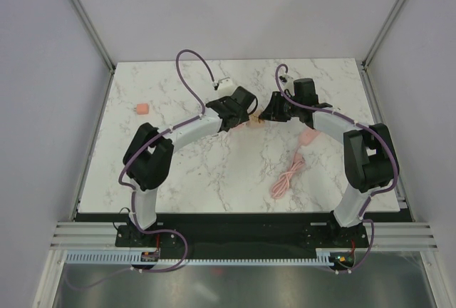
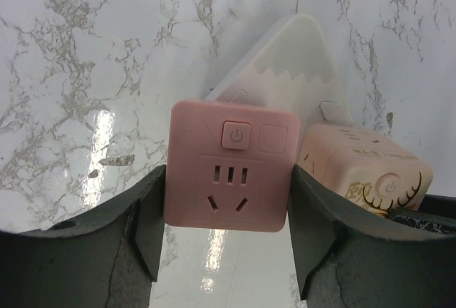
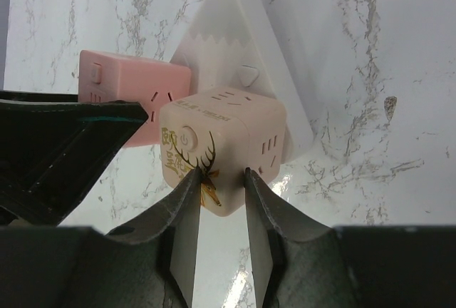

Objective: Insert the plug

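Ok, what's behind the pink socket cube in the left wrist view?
A white mountain-shaped block rises behind the pink socket cube, with a beige deer-print cube beside it. The pink socket cube covers the block's lower part, so whether they touch cannot be seen.

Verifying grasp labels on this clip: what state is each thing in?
left gripper: shut on the pink socket cube.
right gripper: narrowed at the deer-print cube, grip unclear.
white triangular base: flat on the table, behind both cubes.
pink cable: lying loose on the table, untouched.
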Action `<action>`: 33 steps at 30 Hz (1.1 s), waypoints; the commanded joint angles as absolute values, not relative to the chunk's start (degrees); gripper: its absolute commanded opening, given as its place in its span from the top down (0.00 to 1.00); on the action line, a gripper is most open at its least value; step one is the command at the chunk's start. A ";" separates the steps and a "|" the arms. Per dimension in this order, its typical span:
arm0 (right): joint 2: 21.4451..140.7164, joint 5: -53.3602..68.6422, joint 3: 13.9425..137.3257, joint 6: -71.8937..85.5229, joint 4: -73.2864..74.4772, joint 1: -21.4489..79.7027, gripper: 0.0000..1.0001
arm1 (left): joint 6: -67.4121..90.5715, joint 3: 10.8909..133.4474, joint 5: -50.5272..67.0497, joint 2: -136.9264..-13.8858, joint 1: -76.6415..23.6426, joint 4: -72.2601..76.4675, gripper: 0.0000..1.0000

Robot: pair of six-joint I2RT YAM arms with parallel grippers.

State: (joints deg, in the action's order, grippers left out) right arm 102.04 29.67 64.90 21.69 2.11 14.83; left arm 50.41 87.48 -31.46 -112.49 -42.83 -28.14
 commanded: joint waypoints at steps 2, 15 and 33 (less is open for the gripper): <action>101.69 30.32 63.81 22.15 1.67 15.03 0.63 | 51.50 87.37 -28.48 -116.98 -42.71 -29.71 0.98; 102.66 30.50 63.63 22.94 0.97 15.29 0.64 | 53.26 85.78 -27.25 -119.18 -42.89 -29.79 0.98; 101.69 30.23 65.21 23.20 2.28 15.21 0.60 | 48.25 88.94 -26.19 -111.80 -42.89 -31.55 0.39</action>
